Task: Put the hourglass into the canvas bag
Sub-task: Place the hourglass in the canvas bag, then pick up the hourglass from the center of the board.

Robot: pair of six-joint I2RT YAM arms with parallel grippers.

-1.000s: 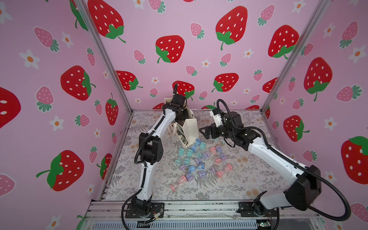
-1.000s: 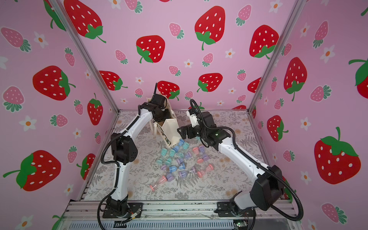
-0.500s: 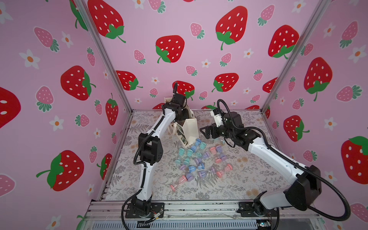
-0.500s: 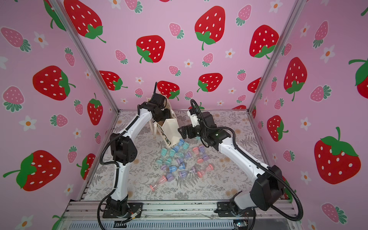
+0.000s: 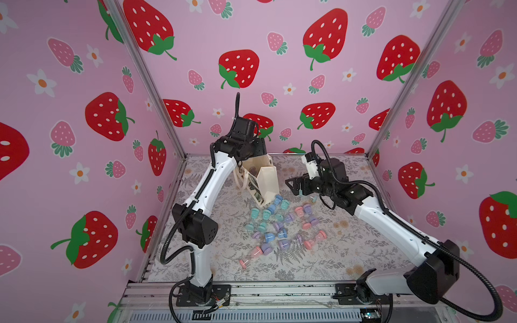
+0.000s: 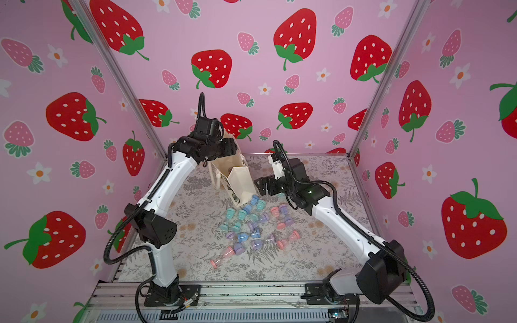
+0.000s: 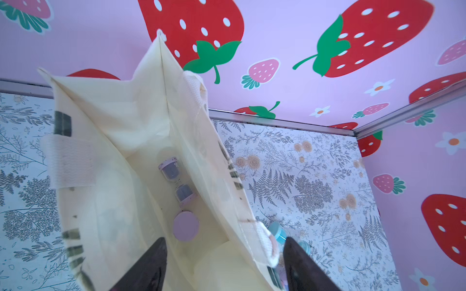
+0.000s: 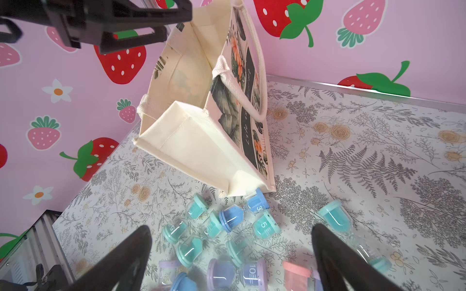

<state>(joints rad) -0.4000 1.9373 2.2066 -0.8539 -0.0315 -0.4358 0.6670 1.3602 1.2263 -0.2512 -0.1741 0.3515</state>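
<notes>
The left gripper (image 7: pixel 224 239) holds its black fingers (image 7: pixel 151 264) spread wide with nothing between them, over the mouth of the boxy cream canvas bag (image 7: pixel 113 126) with the dark leafy print. One finger sits over the opening. The other is outside the bag's wall by a cream woven loop handle (image 7: pixel 267 241); whether either touches the cloth I cannot tell.

The lilac-capped clear hourglass (image 7: pixel 177 180) lies on its side on the bag's floor, beside a second lilac round cap (image 7: pixel 186 226). So the drop looks done, and the step in hand is the retreat. Rise straight up with the jaws kept apart, so no finger hooks the rim or handle.

In a top view the bag (image 5: pixel 267 181) leans at the far middle of the floral table (image 5: pixel 321 260), so a sideways drag could tip it. To its right, the right gripper (image 8: pixel 232 228) gapes empty above the loose pastel hourglasses (image 8: pixel 227 221) lying just near of the bag.
</notes>
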